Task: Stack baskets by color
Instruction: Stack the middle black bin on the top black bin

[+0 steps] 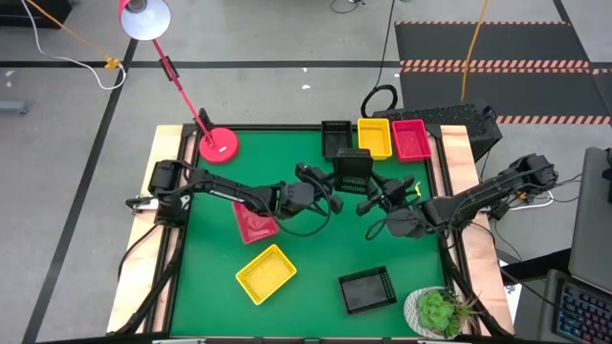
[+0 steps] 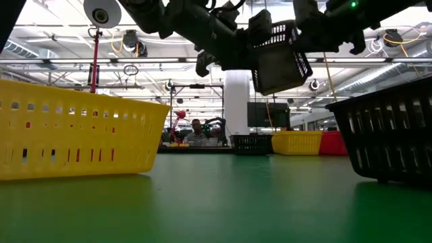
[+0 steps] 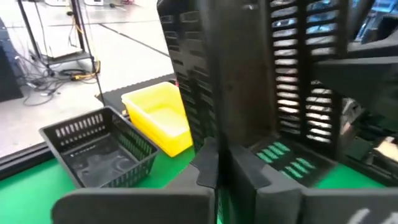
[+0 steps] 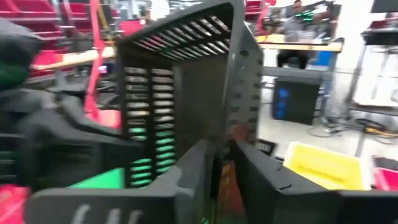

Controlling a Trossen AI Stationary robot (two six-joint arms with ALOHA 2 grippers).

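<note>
A black basket (image 1: 351,170) hangs in the air over the table's middle, tipped on its side (image 2: 280,57), between my two grippers. My left gripper (image 1: 330,194) reaches in from the left and is shut on it. My right gripper (image 1: 369,204) comes from the right, its fingers (image 4: 261,177) slightly apart on either side of a basket wall. On the green mat lie a red basket (image 1: 253,223), a yellow basket (image 1: 266,272) and another black basket (image 1: 367,289). Three more baskets, black (image 1: 336,137), yellow (image 1: 374,137) and red (image 1: 411,139), stand along the far edge. My left gripper pinches one wall of the black basket (image 3: 214,134) between its two fingers, coming about level from the table's left. The basket is lifted clear of the table and tipped on its side. My right gripper has a basket wall (image 4: 227,118) in the narrow gap between its fingers. Whether they touch it, I cannot tell.
A red lamp base (image 1: 218,145) stands at the far left corner, its arm leaning out over the floor. A potted plant (image 1: 440,311) sits at the near right corner. Free green mat lies at the near left and between the lying baskets.
</note>
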